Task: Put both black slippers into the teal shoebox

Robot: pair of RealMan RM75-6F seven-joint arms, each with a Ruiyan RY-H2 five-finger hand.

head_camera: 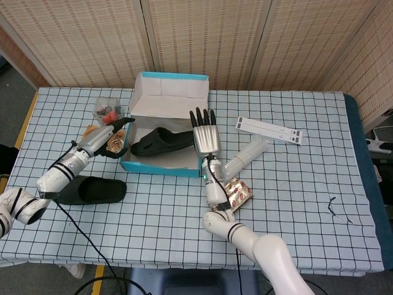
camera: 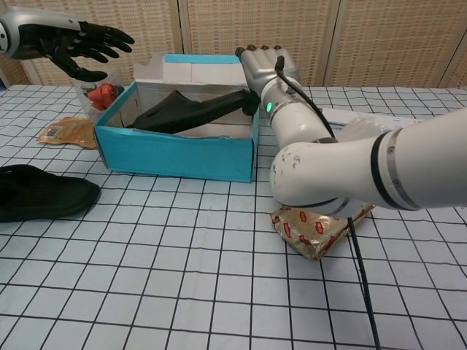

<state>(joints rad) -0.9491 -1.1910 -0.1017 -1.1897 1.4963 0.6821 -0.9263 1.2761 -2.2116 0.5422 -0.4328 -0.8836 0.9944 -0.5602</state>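
The teal shoebox (head_camera: pixel 161 165) (camera: pixel 175 150) stands open at the middle back of the table. One black slipper (head_camera: pixel 163 141) (camera: pixel 193 111) lies inside it, tilted, its raised end against the box's right wall. My right hand (head_camera: pixel 206 133) (camera: pixel 265 65) is at that right wall with its fingers straight and apart, holding nothing. The other black slipper (head_camera: pixel 93 190) (camera: pixel 40 191) lies flat on the table, left of the box and nearer the front. My left hand (head_camera: pixel 110 136) (camera: pixel 69 47) hovers empty by the box's left end, fingers spread.
A foil snack packet (head_camera: pixel 236 193) (camera: pixel 314 230) lies under my right forearm. A clear tub with red things (head_camera: pixel 107 111) (camera: pixel 102 95) and an orange packet (camera: pixel 66 133) sit left of the box. A white strip (head_camera: pixel 269 130) and a clear wrapper (head_camera: pixel 245 157) lie to the right.
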